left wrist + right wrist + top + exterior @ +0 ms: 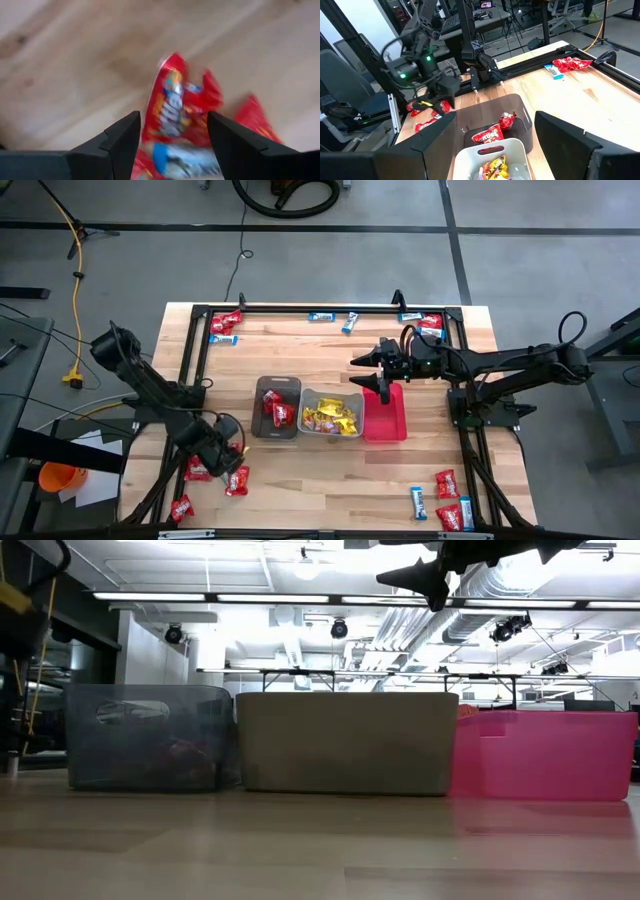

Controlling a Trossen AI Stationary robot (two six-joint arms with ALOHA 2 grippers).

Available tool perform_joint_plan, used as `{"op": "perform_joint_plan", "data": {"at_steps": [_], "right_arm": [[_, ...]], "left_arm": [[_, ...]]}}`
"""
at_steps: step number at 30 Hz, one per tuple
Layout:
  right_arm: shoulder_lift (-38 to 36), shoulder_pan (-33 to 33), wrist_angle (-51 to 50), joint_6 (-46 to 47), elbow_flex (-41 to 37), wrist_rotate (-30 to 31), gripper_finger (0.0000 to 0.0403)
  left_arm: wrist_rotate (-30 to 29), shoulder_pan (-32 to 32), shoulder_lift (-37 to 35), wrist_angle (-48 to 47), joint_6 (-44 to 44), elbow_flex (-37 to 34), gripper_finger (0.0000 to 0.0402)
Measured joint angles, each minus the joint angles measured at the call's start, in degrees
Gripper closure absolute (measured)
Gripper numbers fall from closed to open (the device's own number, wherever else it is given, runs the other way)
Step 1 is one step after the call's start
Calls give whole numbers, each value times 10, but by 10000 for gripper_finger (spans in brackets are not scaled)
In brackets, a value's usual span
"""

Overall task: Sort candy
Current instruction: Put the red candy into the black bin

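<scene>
1. While your left gripper [228, 463] hangs low over the front-left part of the tabletop [330, 480], its jaws stand wide and hold nothing; in the left wrist view a red packet [172, 107] lies on the wood between the two dark fingers [122, 137], with more red packets and a blue-and-white bar [182, 157] right by it.
2. You can see your right gripper [377, 370] raised above the middle of the tabletop, over the seam between the grey bin [308, 400] and the pink bin [392, 420]; its jaws are also spread wide and empty.
3. You have three bins in a row at the centre of the tabletop: a brown bin [262, 395] toward the left edge, the grey one in the middle, the pink one toward the right edge, each just beside its neighbour.
4. Look in the brown bin and you find red candies [281, 412]; the grey bin holds yellow packets [332, 418]; you can see no candy in the pink bin.
5. Near your left gripper, loose red packets [198, 470] lie by the front-left corner.
6. At the front-right corner you have more red packets [447, 483] and two blue-and-white bars [417, 502].
7. Along the back edge lie blue-and-white bars [321, 316], with red packets at the back-left corner [226, 323] and the back-right corner [431, 322].
</scene>
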Motion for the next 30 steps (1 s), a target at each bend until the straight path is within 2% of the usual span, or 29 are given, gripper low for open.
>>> {"op": "perform_joint_plan", "data": {"at_steps": [4,7,9,13,15,19,24,27,30], "right_arm": [[0,0,0,1,0,0,142],[0,0,0,3,0,0,142],[0,0,0,4,0,0,142],[0,0,1,4,0,0,142],[0,0,4,4,0,1,142],[0,0,32,4,0,1,142],[0,0,103,4,0,1,142],[0,0,143,4,0,16,142],[0,0,166,4,0,40,142]], "left_arm": [[-3,14,0,6,0,-21,187],[14,20,0,19,30,-29,207],[34,23,0,18,51,-29,240],[45,25,-3,36,76,-30,352],[43,25,-12,57,87,-29,386],[41,25,-61,57,121,-15,393],[8,25,-175,31,174,21,399],[-46,25,-247,25,233,49,401],[-126,26,-297,24,298,70,401]]}}
